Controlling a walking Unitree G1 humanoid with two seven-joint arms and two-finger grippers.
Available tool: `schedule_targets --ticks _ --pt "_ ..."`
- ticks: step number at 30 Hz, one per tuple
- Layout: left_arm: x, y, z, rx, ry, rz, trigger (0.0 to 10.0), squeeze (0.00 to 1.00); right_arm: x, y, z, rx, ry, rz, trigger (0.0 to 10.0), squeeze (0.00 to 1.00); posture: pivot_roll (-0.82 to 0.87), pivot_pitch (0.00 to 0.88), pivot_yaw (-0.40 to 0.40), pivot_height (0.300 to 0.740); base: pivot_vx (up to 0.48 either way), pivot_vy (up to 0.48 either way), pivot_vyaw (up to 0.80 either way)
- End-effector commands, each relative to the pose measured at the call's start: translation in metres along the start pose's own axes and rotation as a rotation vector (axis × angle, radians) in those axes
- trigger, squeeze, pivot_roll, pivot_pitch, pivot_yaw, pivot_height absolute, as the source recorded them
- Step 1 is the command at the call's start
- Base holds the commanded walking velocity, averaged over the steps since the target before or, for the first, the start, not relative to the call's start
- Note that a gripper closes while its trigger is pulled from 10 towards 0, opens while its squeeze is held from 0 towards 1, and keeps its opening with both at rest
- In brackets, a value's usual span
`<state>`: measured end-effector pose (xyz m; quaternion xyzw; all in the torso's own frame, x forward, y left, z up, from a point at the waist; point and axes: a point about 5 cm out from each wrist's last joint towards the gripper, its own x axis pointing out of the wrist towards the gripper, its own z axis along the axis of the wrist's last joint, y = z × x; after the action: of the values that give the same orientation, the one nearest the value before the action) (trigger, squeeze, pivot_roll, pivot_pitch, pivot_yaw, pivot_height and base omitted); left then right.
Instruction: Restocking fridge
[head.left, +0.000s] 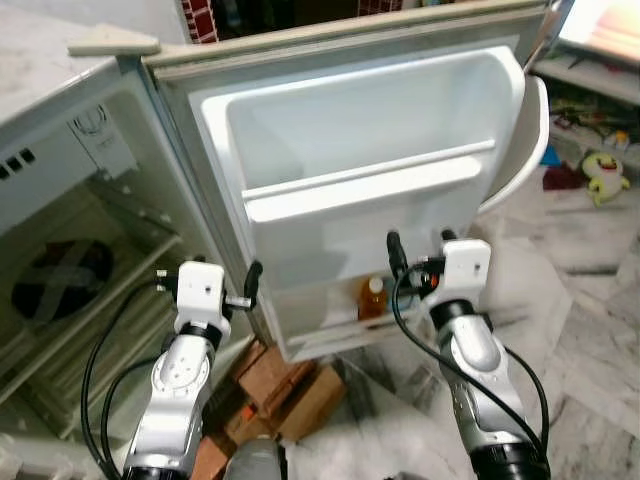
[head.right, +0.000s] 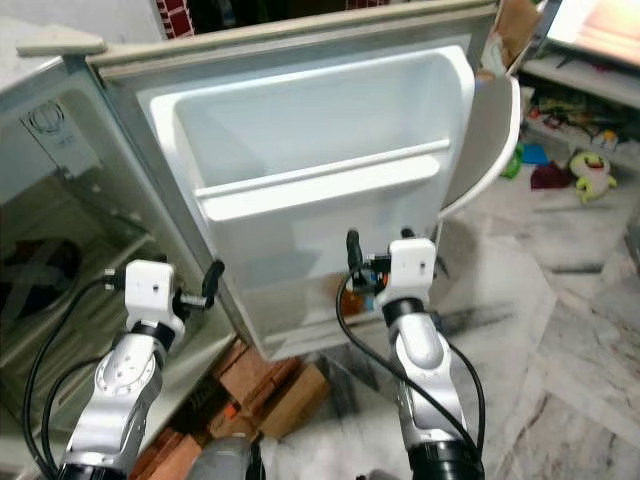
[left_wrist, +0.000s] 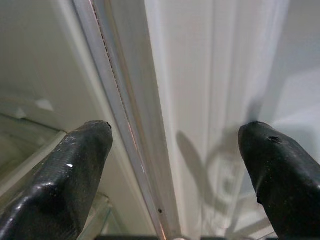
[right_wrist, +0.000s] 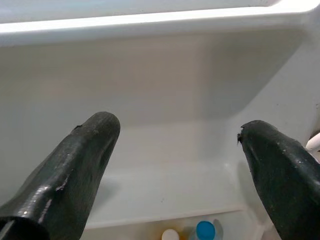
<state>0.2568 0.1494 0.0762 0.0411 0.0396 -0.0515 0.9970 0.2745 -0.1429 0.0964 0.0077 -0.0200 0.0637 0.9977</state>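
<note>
The white fridge (head.left: 60, 200) stands open on the robot's left, its wide white plastic door (head.left: 360, 180) swung fully out toward the camera so that the inner shelves face the robot. That open door is what gives both arms a clear reach into the door bins. A small bottle of orange drink with a pale cap (head.left: 373, 298) stands upright in the lowest door bin; in the right wrist view a white cap (right_wrist: 170, 234) and a blue cap (right_wrist: 205, 230) show at the bottom of that bin, so more than one bottle seems to be stocked there. The long upper door shelf (head.left: 370, 180) holds nothing that can be seen.

The right gripper (head.left: 420, 255) is raised in front of the lower part of the door, just above the bottle bin, with its two black fingers (right_wrist: 85, 165) spread wide — they grip nothing and touch nothing. Its pose suggests it has either just let a bottle go or is lined up to reach in.

The left gripper (left_wrist: 175, 165) hovers at the hinge side, its fingers likewise spread wide and bare, straddling the grey door seal (left_wrist: 125, 125) without visibly pressing it. Brown cardboard boxes (head.left: 285, 385) lie on the marble floor (head.left: 590, 340) below the door.
</note>
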Motion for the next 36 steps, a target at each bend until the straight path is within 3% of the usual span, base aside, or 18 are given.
schedule_targets --ticks 1,17,21,23,36 --pt "0.000 0.005 0.004 0.008 -0.020 0.019 10.0 0.00 -0.002 0.001 0.001 0.002 0.007 0.005 10.0 0.00 0.05 0.000 0.022 0.740 0.000 0.000 0.00" --pt "0.002 0.002 0.003 0.015 -0.016 0.000 10.0 0.00 -0.005 0.011 -0.005 0.050 0.038 0.081 10.0 0.00 0.05 0.000 0.021 0.740 0.000 -0.408 0.00" --pt "0.002 0.003 0.001 0.026 -0.008 0.008 10.0 0.00 -0.006 0.016 -0.002 0.045 0.020 0.158 10.0 0.00 0.05 0.000 0.022 0.740 0.000 -0.480 0.00" --pt "0.003 0.004 -0.001 0.048 0.005 0.022 10.0 0.00 -0.006 0.025 0.003 0.016 -0.014 0.243 10.0 0.00 0.05 0.000 0.022 0.740 0.000 -0.476 0.71" --pt "0.005 0.005 -0.002 0.063 0.014 0.027 10.0 0.00 -0.002 0.027 0.010 0.017 -0.045 0.269 10.0 0.00 0.05 0.000 0.018 0.740 0.000 -0.453 0.66"
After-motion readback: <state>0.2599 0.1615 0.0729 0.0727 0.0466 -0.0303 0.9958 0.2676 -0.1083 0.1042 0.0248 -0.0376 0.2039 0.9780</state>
